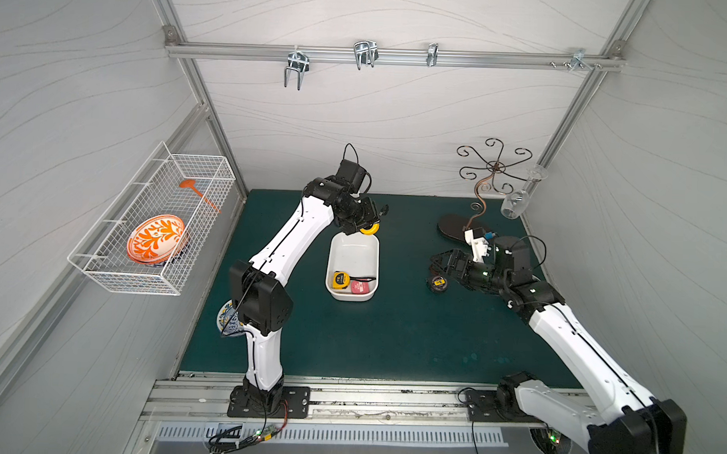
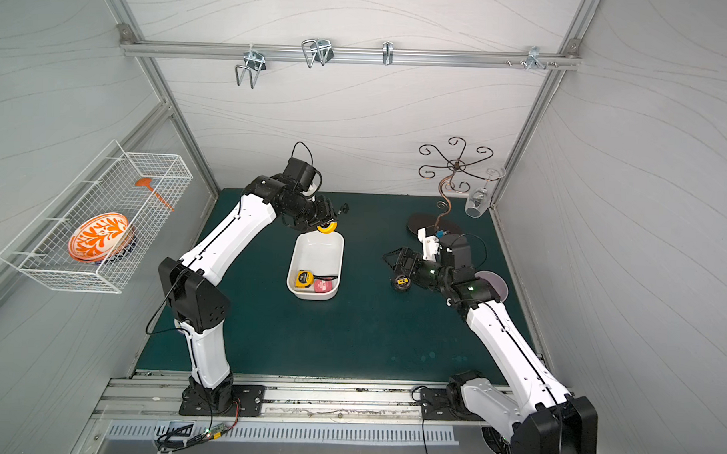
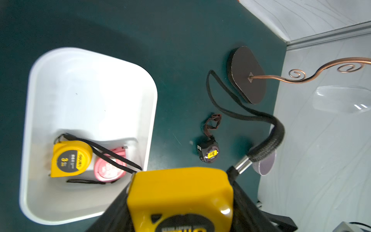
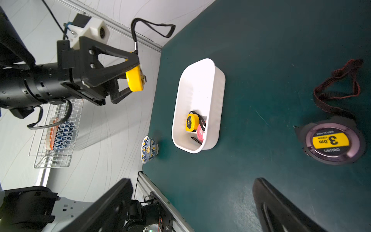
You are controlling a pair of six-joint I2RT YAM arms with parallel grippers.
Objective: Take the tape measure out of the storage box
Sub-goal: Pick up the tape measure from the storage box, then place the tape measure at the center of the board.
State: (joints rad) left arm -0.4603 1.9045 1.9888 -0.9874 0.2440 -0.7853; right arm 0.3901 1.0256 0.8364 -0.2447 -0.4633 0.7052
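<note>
The white storage box [image 1: 354, 252] [image 2: 318, 255] [image 3: 90, 96] [image 4: 198, 86] lies mid-mat. A yellow tape measure [image 1: 340, 280] [image 3: 70, 158] and a pink one [image 1: 359, 287] [image 3: 108, 170] rest in its near end. My left gripper [image 1: 368, 226] [image 2: 325, 226] [image 3: 180, 200] [image 4: 133, 77] is shut on another yellow tape measure [image 1: 371, 230] [image 3: 180, 190] [image 4: 135, 80], held above the box's far end with its black strap [image 3: 220, 98] hanging loose. My right gripper [image 1: 437, 268] [image 2: 391, 265] [image 4: 190, 192] stands open just above a black tape measure [image 1: 438, 284] [image 4: 331, 141] on the mat.
A copper glass stand [image 1: 495, 170] with a hanging wine glass [image 1: 516, 204] stands at the back right. A lilac bowl [image 2: 495, 282] sits by the right arm. A patterned bowl [image 1: 227, 319] lies behind the left arm. A wire basket [image 1: 153, 229] hangs on the left wall.
</note>
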